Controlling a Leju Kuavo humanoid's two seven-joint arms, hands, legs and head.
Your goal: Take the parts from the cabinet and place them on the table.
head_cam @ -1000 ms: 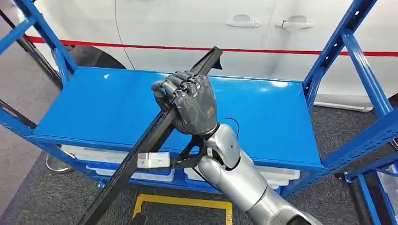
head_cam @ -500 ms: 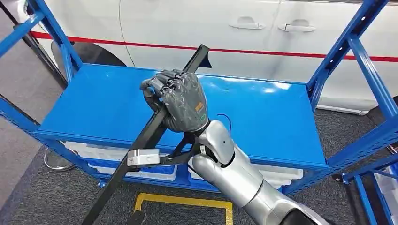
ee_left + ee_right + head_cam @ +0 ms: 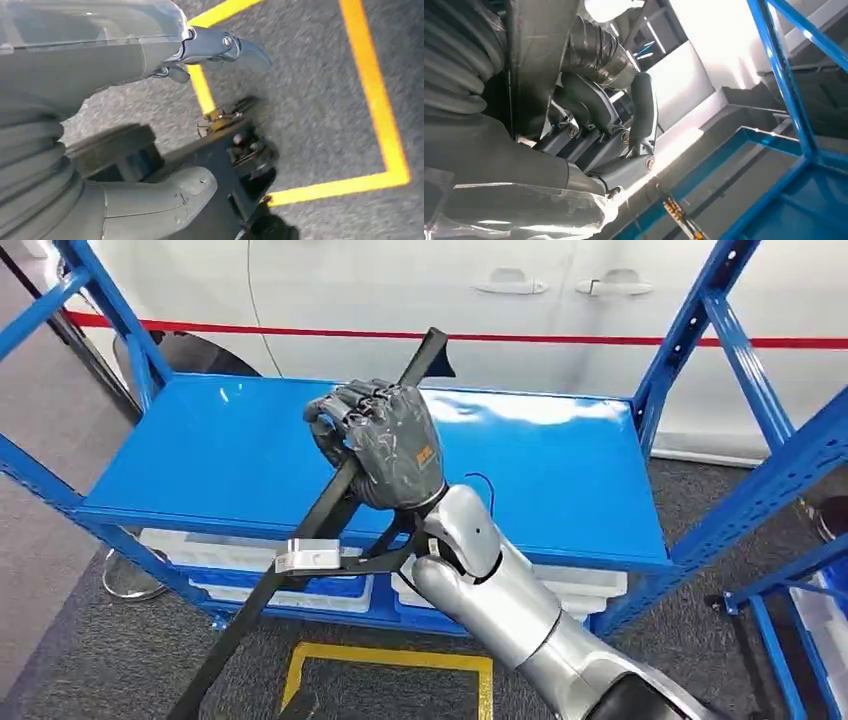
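Observation:
A long black strip part (image 3: 232,645) slants from low at the front left up to the back over the blue cabinet shelf (image 3: 200,460). My right hand (image 3: 385,445) grips it around its upper half, fingers wrapped tight, and holds it above the shelf. In the right wrist view the strip (image 3: 536,60) runs as a dark band through the hand (image 3: 594,125). My left hand (image 3: 100,55) hangs over the floor, with its thumb and fingers apart and nothing in them.
Blue uprights (image 3: 700,330) frame the shelf on both sides. White bins (image 3: 190,550) sit on the lower level. A white car (image 3: 330,290) with a red stripe stands behind the rack. Yellow floor tape (image 3: 390,660) marks the grey carpet in front.
The whole view has shifted a little. My right hand keeps its hold on the black strip and has drifted slightly left over the shelf.

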